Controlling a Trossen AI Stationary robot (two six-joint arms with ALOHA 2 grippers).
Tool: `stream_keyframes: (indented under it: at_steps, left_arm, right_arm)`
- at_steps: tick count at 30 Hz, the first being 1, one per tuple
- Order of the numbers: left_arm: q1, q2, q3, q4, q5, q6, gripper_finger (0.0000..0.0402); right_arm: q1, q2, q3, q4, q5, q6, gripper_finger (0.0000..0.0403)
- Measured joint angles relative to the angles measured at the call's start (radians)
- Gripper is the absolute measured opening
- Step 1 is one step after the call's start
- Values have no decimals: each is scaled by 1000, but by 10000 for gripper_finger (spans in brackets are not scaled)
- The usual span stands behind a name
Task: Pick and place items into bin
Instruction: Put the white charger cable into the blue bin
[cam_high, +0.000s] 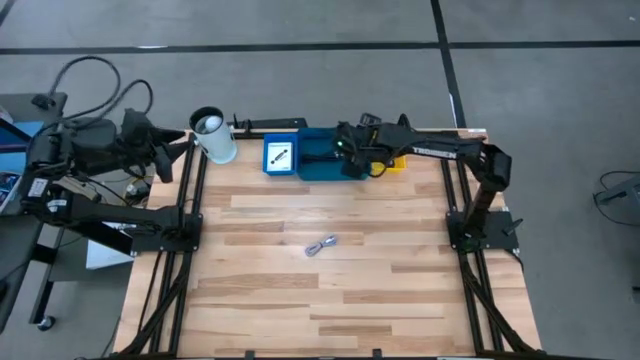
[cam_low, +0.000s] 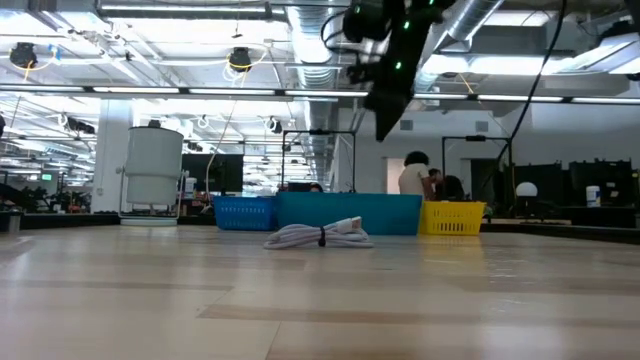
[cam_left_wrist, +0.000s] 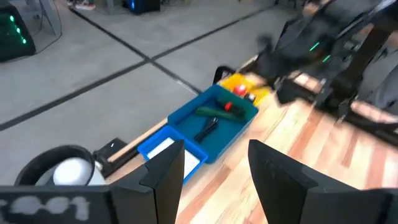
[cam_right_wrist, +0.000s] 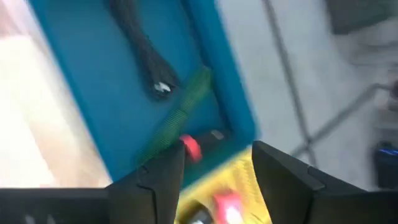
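**Right Gripper Over the Trays; One Cable Bundle Remaining on the Table**

The right gripper (cam_high: 352, 150) is hovering above the wide blue tray (cam_high: 325, 160), its fingers (cam_right_wrist: 281, 180) spread apart and carrying nothing. Below it, a black cable (cam_right_wrist: 142, 46), a green cable (cam_right_wrist: 180, 115) and a red piece (cam_right_wrist: 191, 148) are lying inside that tray. The small yellow tray (cam_low: 452, 217) is sitting just beside it on one side, the small blue tray (cam_high: 282, 157) with a white printed packet (cam_high: 280, 156) on the other.

The left gripper (cam_left_wrist: 214, 180) is waiting off the table's left rear corner near the white cup (cam_high: 214, 136), fingers parted and empty.

A coiled pale cable bundle (cam_high: 321, 245) is resting mid-table, well apart from the trays. It is looking light, soft and floppy; the loops are likely to sag or shift when lifted. The best hold appears to be across the middle, at the dark tie (cam_low: 322, 237), where the strands are gathered.
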Motion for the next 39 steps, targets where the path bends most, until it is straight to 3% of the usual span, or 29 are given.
stream_keyframes:
  at_steps: [6,11,15,19,26,32,39]
  left_arm:
    - [0,3,-149,79,93,25,167]
    - [0,4,-345,393,238,96,167]
    - [7,0,-460,637,262,105,167]
    - [16,41,-544,755,340,98,167]
    - [52,196,-611,807,513,6,167]
    - [47,356,-612,892,570,-23,167]
    - [41,510,-612,762,693,107,167]
  right_arm:
    - [114,-92,15,-181,103,79,187]
    - [202,-170,15,-271,103,168,173]
    - [245,-224,15,-323,102,213,162]
    - [269,-277,15,-373,102,255,154]
    - [274,-342,15,-418,101,321,148]
    - [274,-361,15,-446,101,322,150]
    - [274,-360,15,-527,100,321,150]
